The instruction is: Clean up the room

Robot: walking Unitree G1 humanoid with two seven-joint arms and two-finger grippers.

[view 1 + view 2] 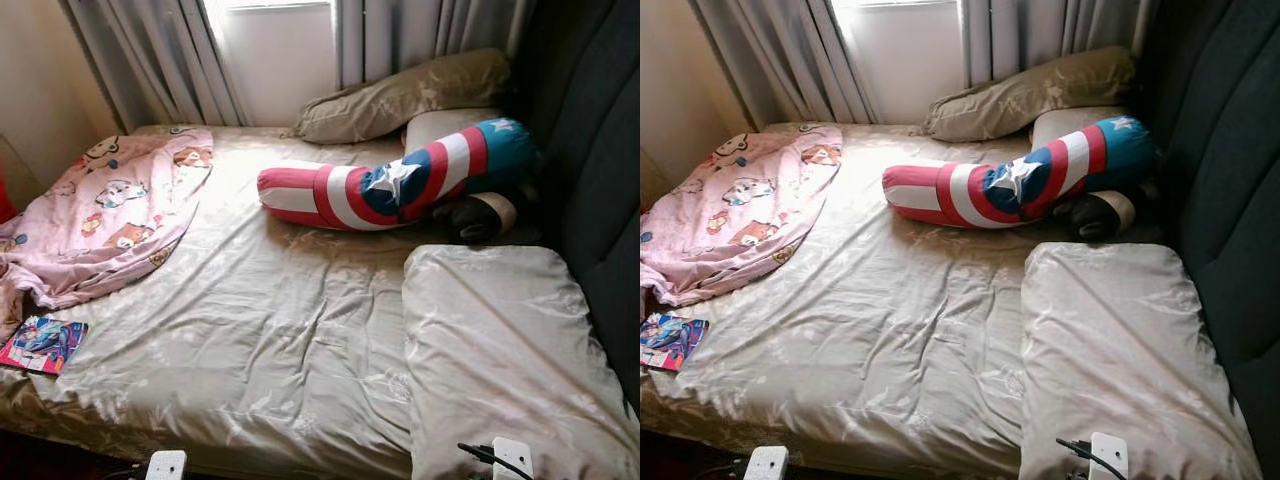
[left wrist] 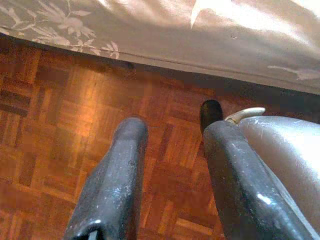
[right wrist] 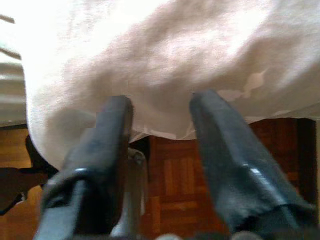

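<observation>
A bed [image 1: 280, 340] with a beige flowered sheet lies before me. A pink cartoon-print blanket [image 1: 105, 215] is crumpled on its left side. A red, white and blue star bolster [image 1: 390, 185] lies across the far middle. A large beige pillow [image 1: 500, 350] rests at the near right, and another beige pillow [image 1: 400, 95] leans at the head. A colourful book [image 1: 42, 343] sits at the bed's near left edge. My left gripper [image 2: 172, 132] hangs open over the parquet floor beside the bed. My right gripper [image 3: 160, 107] is open just in front of the pale bedding's edge.
A dark padded headboard [image 1: 590, 170] runs along the right. Grey curtains [image 1: 170, 60] and a bright window are behind the bed. A dark rolled object [image 1: 478, 215] lies by the bolster. White parts of my arms show at the bed's near edge. A beige wall is at the left.
</observation>
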